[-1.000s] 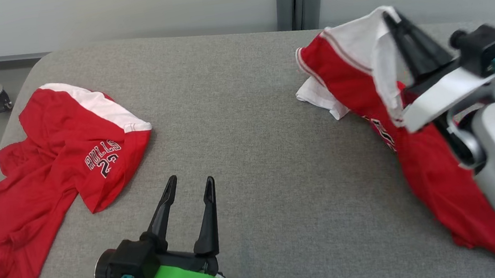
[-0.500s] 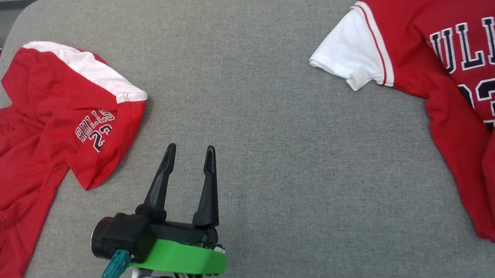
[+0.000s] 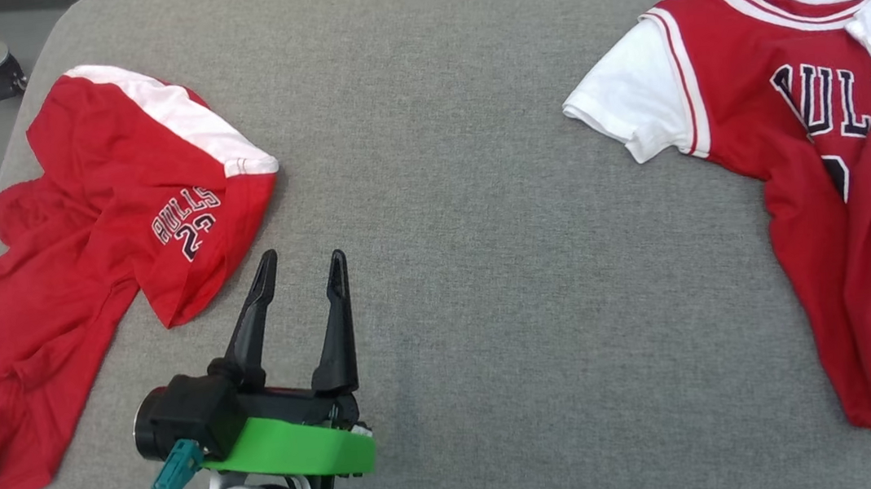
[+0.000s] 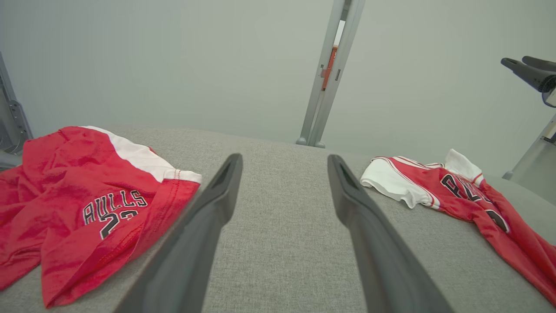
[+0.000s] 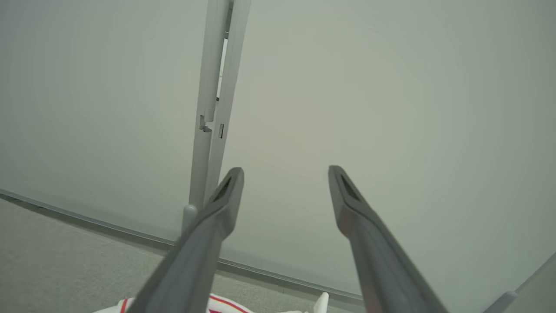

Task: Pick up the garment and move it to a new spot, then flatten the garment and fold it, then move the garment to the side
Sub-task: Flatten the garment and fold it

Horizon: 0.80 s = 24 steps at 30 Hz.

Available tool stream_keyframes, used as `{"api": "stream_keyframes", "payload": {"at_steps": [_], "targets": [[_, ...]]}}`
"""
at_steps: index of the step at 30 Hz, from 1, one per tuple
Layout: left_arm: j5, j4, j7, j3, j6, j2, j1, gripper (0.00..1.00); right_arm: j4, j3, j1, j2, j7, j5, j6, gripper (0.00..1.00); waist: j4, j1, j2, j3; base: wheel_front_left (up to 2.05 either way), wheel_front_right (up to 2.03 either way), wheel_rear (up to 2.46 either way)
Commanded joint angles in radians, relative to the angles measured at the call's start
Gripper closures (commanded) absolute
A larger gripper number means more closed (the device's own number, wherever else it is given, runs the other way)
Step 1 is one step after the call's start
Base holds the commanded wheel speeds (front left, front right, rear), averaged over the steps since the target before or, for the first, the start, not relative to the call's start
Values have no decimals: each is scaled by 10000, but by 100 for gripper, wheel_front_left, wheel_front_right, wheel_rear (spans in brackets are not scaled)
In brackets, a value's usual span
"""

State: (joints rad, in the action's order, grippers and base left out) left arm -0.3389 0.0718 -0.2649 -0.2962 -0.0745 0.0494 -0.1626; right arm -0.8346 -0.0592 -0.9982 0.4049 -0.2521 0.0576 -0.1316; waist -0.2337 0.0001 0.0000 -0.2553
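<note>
Where the head view looks down on the grey fabric-covered tabletop (image 3: 481, 215), the red jersey (image 3: 811, 226) lies at 3 o'clock. Its collar points toward 12 o'clock, and one white sleeve (image 3: 637, 102) is spread flat toward 9 o'clock. The jersey's far side is folded in over the chest lettering, and its hem is rumpled at 5 o'clock. The red shorts (image 3: 90, 235), with a white stripe, lie crumpled at 9 o'clock, well apart from the jersey.

The left gripper (image 3: 302, 255) sits at 7 o'clock, nearer the shorts than the jersey. Its fingers are apart with nothing between them, and their tips point to 12 o'clock near the shorts' leg hem.

The right gripper (image 5: 284, 174) is up above the jersey. Its fingers are spread and empty, aimed at the pale wall (image 5: 412, 87) beside a grey post (image 5: 217, 87). A sliver of the jersey's white and red shows at 6 o'clock in the right wrist view.
</note>
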Motion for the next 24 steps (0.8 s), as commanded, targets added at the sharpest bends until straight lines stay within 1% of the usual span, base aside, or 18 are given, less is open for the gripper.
{"api": "stream_keyframes", "payload": {"at_steps": [1, 4, 12, 17, 21, 24], "targets": [[142, -25, 9, 90, 36, 19, 145, 0, 257, 202, 353, -193, -88, -222, 18, 0, 396, -1, 0, 410, 0, 0, 0], [194, -55, 9, 228, 18, 20, 211, 0, 970, 680, 998, -619, -132, -631, 18, 0, 658, -1, 0, 693, 0, 0, 0], [276, -141, 9, 591, 80, 20, 528, 0, 3885, 1314, 3859, -1606, -132, -1910, 18, 0, 1231, -1, 0, 1271, 0, 0, 0], [330, -130, 9, 697, 21, 20, 703, 0, 5335, 1368, 5690, -2258, -134, -2065, 18, 0, 1391, -1, 0, 1417, 0, 0, 0], [435, -24, 9, 660, -42, 20, 870, 0, 5929, 1320, 6883, -2709, -135, -2073, 18, 0, 1454, -1, 0, 1491, 0, 0, 0], [502, 142, 10, 597, -92, 20, 973, 0, 6038, 1468, 7407, -2792, -135, -1924, 18, 0, 1449, -1, 0, 1510, 0, 0, 0]]}}
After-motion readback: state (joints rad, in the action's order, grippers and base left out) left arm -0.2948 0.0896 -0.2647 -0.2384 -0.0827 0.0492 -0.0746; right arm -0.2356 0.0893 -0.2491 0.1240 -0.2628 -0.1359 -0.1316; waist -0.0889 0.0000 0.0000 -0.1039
